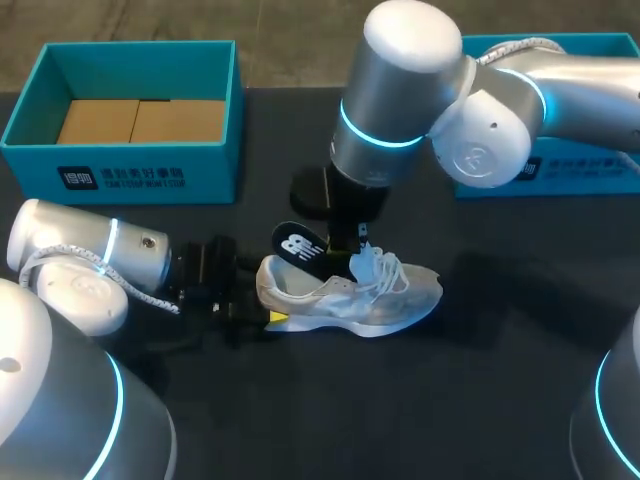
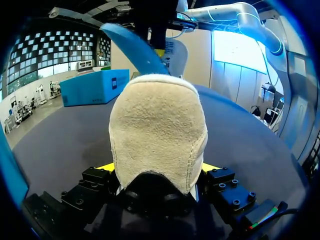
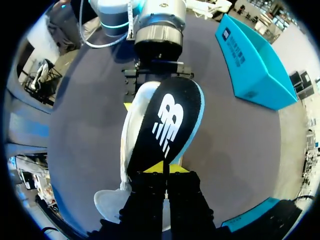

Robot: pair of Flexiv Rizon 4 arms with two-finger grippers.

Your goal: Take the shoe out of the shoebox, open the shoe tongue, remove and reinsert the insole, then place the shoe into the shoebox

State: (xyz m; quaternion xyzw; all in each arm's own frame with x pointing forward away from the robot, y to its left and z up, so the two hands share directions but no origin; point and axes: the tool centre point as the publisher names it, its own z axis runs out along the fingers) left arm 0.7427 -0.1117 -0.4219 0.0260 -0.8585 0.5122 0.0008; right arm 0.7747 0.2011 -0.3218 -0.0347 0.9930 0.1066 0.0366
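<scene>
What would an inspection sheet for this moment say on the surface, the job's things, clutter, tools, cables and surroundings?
Surface: dark table, no spills seen.
Job's things: white shoe stands on the table, out of the box, laces loose. Black insole is tilted up over the shoe's opening; whether its end sits inside cannot be told. Open teal shoebox at the back left, tan cardboard in it.
Clutter: second teal box at the back right, partly hidden by the right arm.
Tools: left tool shut on the shoe's heel; right tool shut on the insole.
Cables: white cable looped along the left arm, off the table.
Surroundings: lab with windows and equipment.
</scene>
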